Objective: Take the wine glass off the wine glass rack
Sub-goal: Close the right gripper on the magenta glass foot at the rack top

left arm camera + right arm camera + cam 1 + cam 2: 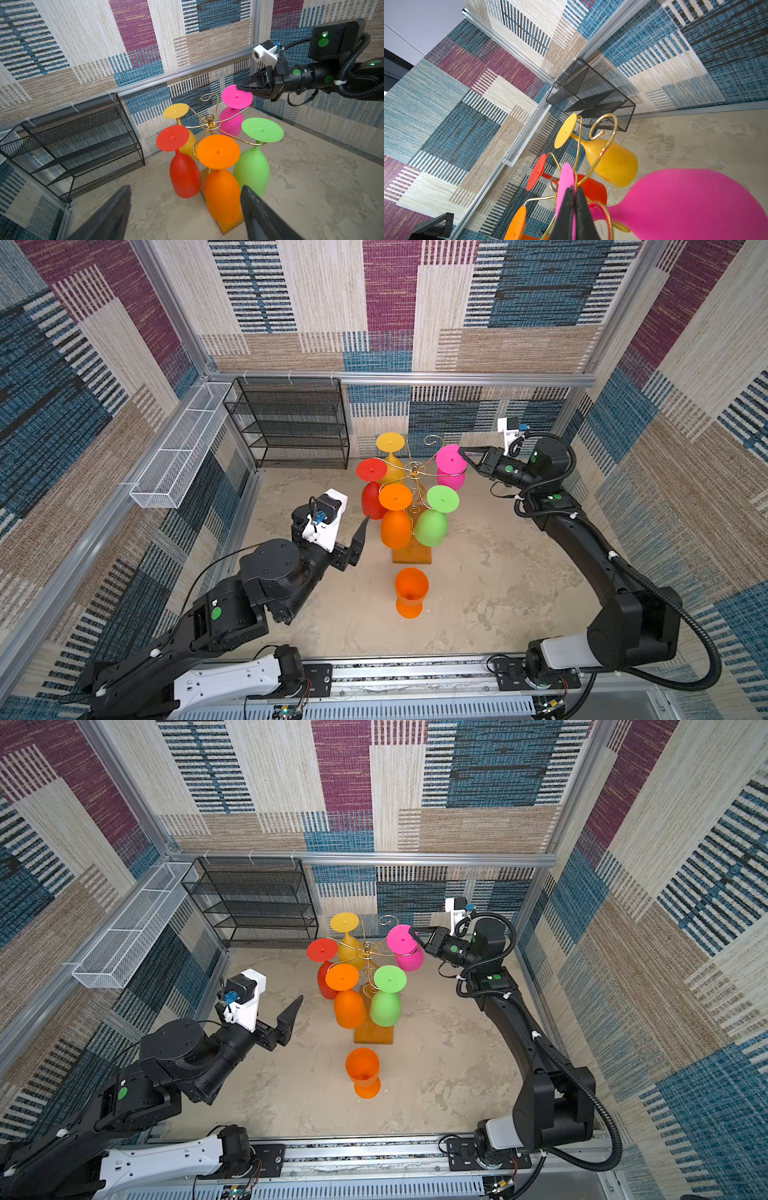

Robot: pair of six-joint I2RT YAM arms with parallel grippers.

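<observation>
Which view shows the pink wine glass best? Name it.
The left wrist view: the pink wine glass hangs nearly whole, foot above bowl, the right gripper shut on its foot's edge. Both top views show it small, from above. The right wrist view crops the bowl and shows the foot edge-on.

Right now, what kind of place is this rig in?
Probably a lab test cell, not a real kitchen: aluminium frame with carpet-patterned walls, a mounting rail along the front, and a wine glass rack staged near a black mesh shelf.
</observation>
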